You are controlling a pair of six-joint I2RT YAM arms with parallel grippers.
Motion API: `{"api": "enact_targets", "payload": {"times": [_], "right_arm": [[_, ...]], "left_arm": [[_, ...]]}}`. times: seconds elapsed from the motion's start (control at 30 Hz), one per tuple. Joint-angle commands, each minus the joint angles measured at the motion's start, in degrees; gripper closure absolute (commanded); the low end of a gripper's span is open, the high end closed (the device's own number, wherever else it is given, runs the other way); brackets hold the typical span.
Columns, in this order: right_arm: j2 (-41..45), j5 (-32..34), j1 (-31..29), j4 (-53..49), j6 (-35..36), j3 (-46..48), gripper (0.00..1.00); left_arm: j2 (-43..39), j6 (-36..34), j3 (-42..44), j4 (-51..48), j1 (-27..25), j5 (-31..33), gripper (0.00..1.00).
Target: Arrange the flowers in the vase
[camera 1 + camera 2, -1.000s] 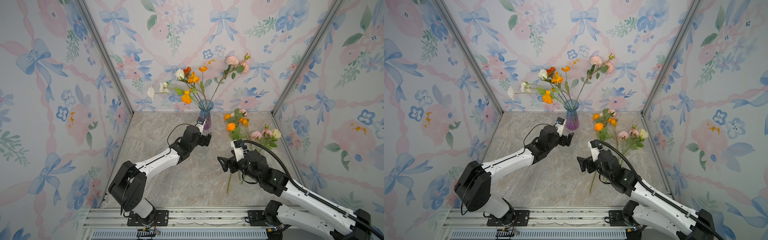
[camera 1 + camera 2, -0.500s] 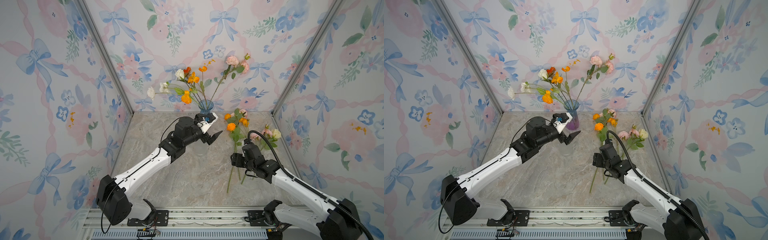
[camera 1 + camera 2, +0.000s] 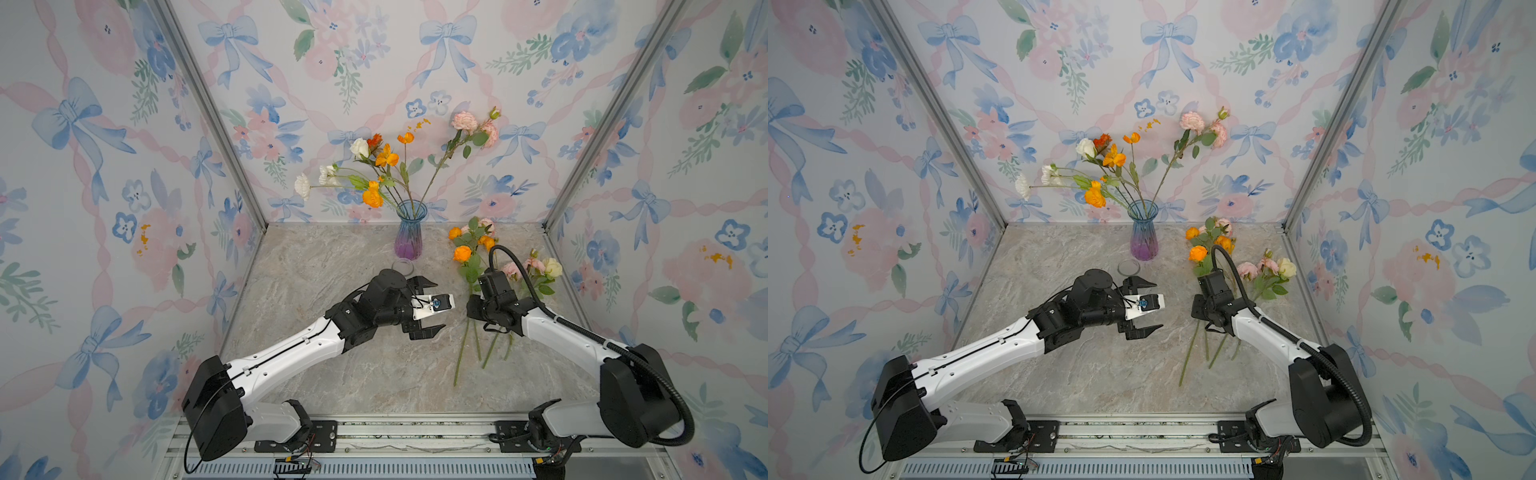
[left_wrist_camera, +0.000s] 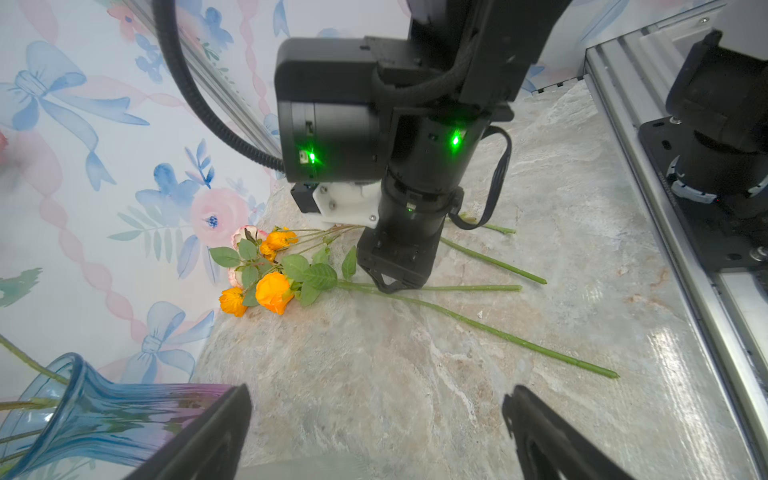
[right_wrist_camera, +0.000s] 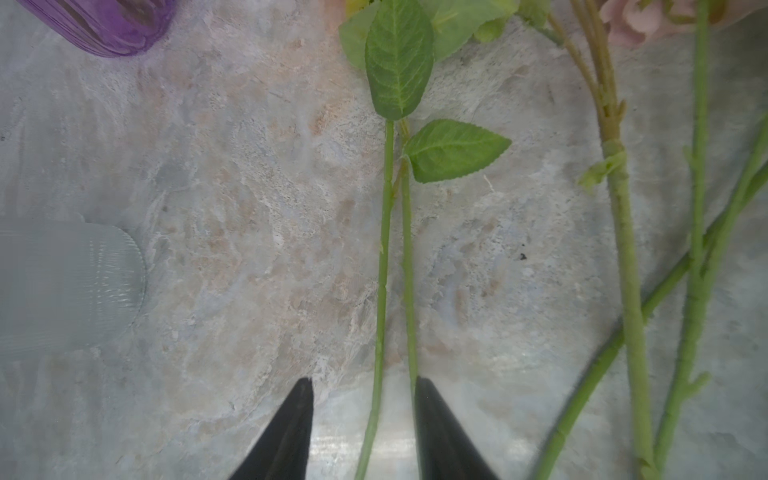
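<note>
Right jaws: down at the table (image 5: 208,249), tips apart, straddling two stems (image 5: 380,270) lying side by side. One stem is touching a tip; the other tip is showing a gap. Nothing clamped yet, as far as I can see.

Left jaws: gaping wide, empty, hovering over mid-table and pointing toward the right arm (image 3: 540,324).

Loose flowers (image 3: 463,253) are lying on the table to the right of the vase (image 3: 409,235), blooms toward the back wall, stems toward the front. More sprays (image 3: 382,160) are already standing in the vase at the back.

Step in hand, my reading: closing on a stem for pickup.
- Two stems are sitting in the gap. Both will likely come up together, so the close should be centred or one may slip out.
- The grip spot looks good: bare stem, below the leaves (image 5: 453,149).
- Neighbouring stems (image 5: 623,249) are crossing nearby, so a straight, slow lift would keep them from dragging.
- The vase neck looks narrow and crowded, so the stem end should go in first, steeply.

Against a second ago:
- Right jaws were spread wide, held off the stems; now they are lowered and narrowing around them.
- Left jaws were up beside the vase; now they are backing away toward the middle.
- The vase and its sprays are looking unchanged.
</note>
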State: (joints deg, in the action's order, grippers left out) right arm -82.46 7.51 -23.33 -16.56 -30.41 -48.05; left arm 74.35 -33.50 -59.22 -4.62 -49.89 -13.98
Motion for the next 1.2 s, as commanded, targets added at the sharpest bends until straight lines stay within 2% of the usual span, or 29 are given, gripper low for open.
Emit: {"api": "enact_targets", "payload": {"times": [0.0, 0.4, 0.87, 0.97, 1.17], "right_arm": [[-4.31, 0.64, 0.61, 1.15, 1.92, -3.12, 0.59], [-11.79, 1.27, 1.57, 3.63, 2.46, -4.77, 0.71], [-17.84, 1.19, 1.98, 4.62, 2.82, -6.57, 0.76], [-18.27, 0.93, 1.98, 4.86, 3.08, -6.62, 0.87], [-16.12, 1.3, 1.99, 3.1, 3.95, -6.88, 0.98]], "left_arm": [[-1.84, -2.01, 0.22, -0.33, 0.05, -0.16, 0.02], [-1.41, -2.34, 0.4, -0.32, 0.16, 0.45, 0.02], [-0.74, -2.3, 0.47, -0.32, 0.14, 0.66, 0.02], [-0.82, -2.27, 0.46, -0.33, 0.14, 0.86, 0.02], [-1.41, -2.3, 0.43, -0.32, 0.19, 1.04, 0.02]]}}
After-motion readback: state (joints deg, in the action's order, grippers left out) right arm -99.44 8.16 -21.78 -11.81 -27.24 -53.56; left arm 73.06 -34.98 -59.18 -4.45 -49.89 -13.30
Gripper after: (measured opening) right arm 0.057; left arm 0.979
